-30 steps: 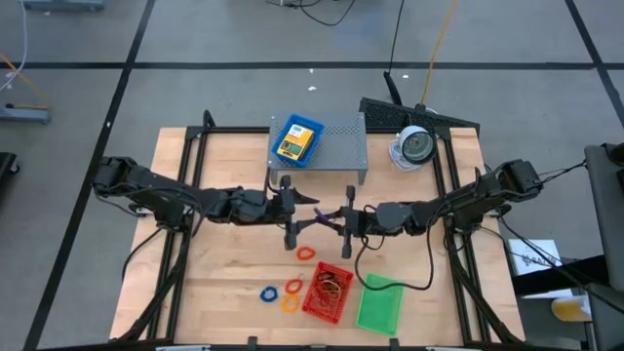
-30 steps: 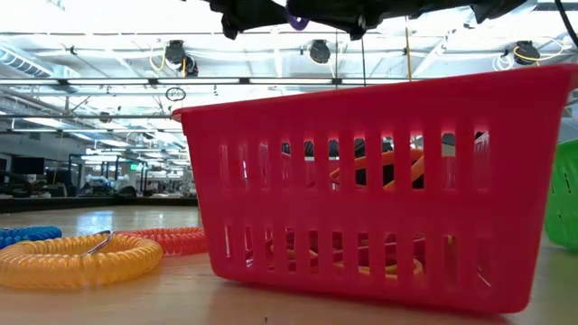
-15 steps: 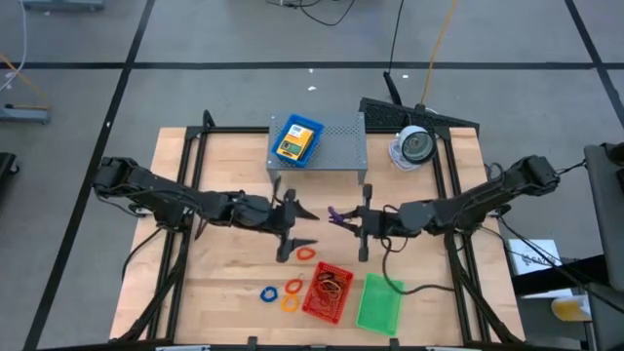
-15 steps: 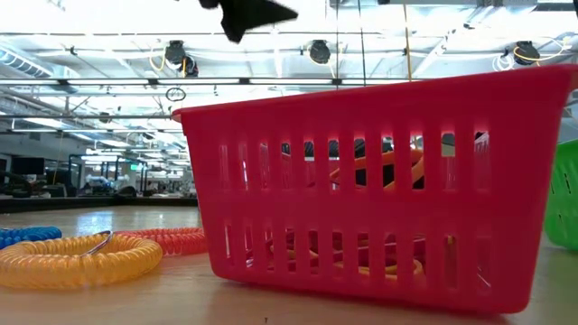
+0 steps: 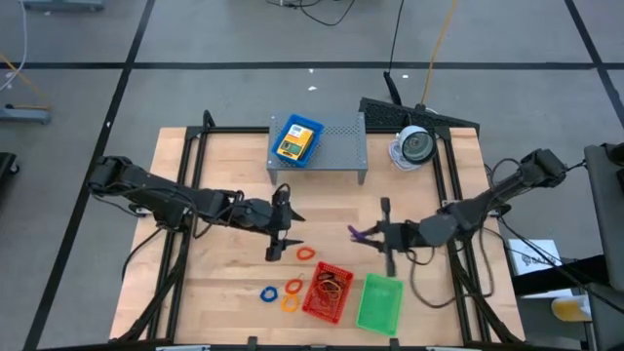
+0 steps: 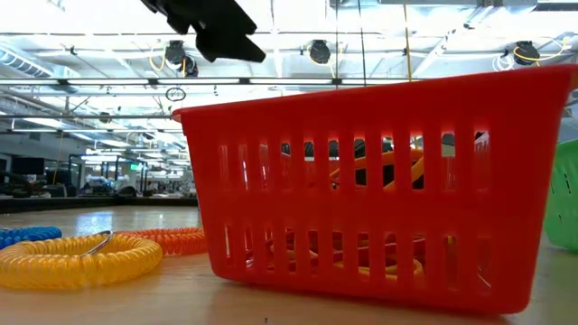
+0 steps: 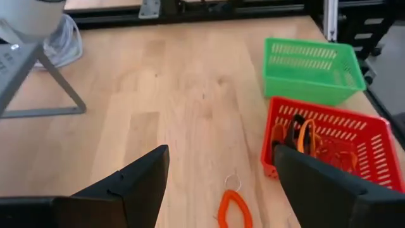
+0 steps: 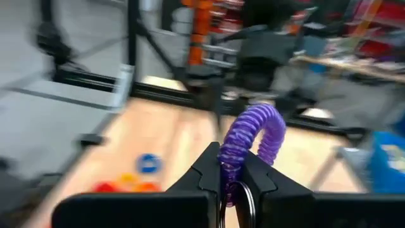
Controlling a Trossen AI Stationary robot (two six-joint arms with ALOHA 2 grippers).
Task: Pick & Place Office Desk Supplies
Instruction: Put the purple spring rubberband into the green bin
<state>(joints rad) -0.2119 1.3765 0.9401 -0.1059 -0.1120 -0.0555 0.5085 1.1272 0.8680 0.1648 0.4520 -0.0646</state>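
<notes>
While the right gripper (image 8: 235, 170) pinches a purple ring (image 8: 253, 136) tight between its fingers, it hangs above the table near the green tray (image 5: 379, 304), with the red tray (image 5: 326, 292) just beside that one. In the high view the ring (image 5: 359, 233) sticks out from the gripper's tip toward the middle of the table.

The red tray already has orange rings and dark bits in it. It looks like the purple ring should go into one of the trays too. Which tray is right cannot be told for sure, but the right arm is moving toward the empty green one, so that seems the best guess.

To do this step well, the right arm should carry the ring right over the open top of the tray. It should go low before letting go, because a springy ring can bounce out. It should keep its pinch firm until then.

The left gripper (image 7: 215, 183) has its fingers spread wide and holds nothing. It hangs over the bare wood close to a reddish ring (image 7: 233, 208). More rings, blue (image 5: 267, 292) and orange (image 5: 292, 288), lie near the red tray. The left arm should stay clear of the right arm's path.
</notes>
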